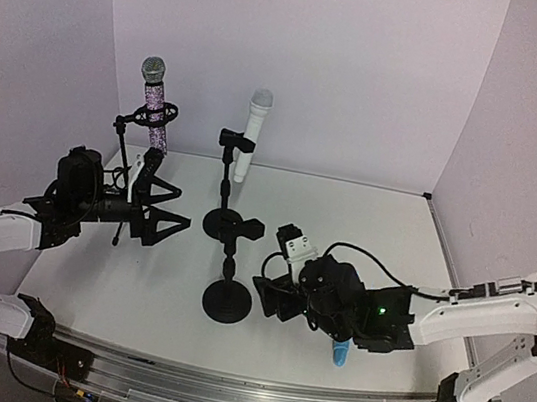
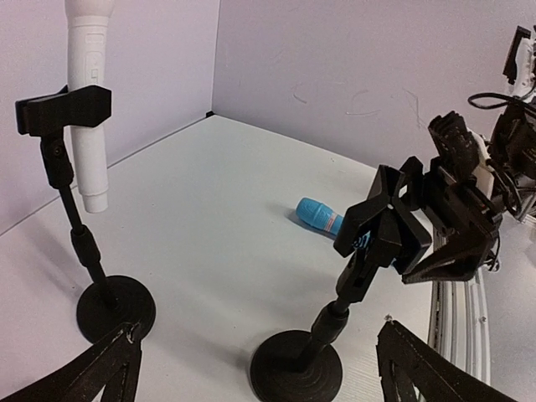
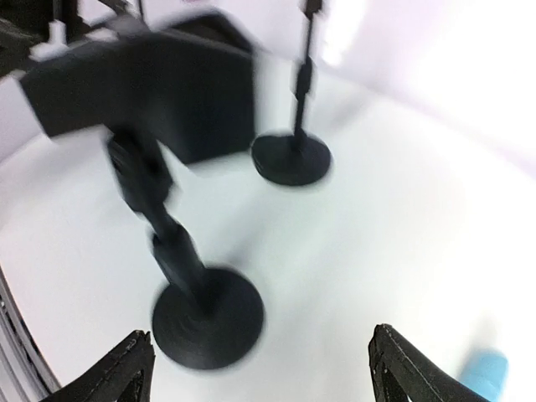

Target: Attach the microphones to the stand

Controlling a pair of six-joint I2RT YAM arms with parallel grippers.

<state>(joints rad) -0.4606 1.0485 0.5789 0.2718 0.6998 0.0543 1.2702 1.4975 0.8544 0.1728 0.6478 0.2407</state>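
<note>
The purple-glitter microphone [image 1: 153,108] stands clipped in the tripod stand at the far left. The white microphone [image 1: 252,136] hangs in the clip of the back stand [image 1: 222,222]; it also shows in the left wrist view [image 2: 89,100]. The front stand [image 1: 227,301] has an empty clip [image 2: 383,228]. The light blue microphone [image 1: 339,353] lies on the table, mostly hidden under my right arm; it shows in the left wrist view [image 2: 319,215] and at the edge of the right wrist view [image 3: 486,373]. My left gripper [image 2: 257,335] is open and empty. My right gripper [image 3: 260,332] is open and empty beside the front stand.
The table [image 1: 176,278] is white, with white walls at the back and both sides. An aluminium rail [image 1: 249,400] runs along the near edge. The right wrist view is blurred by motion.
</note>
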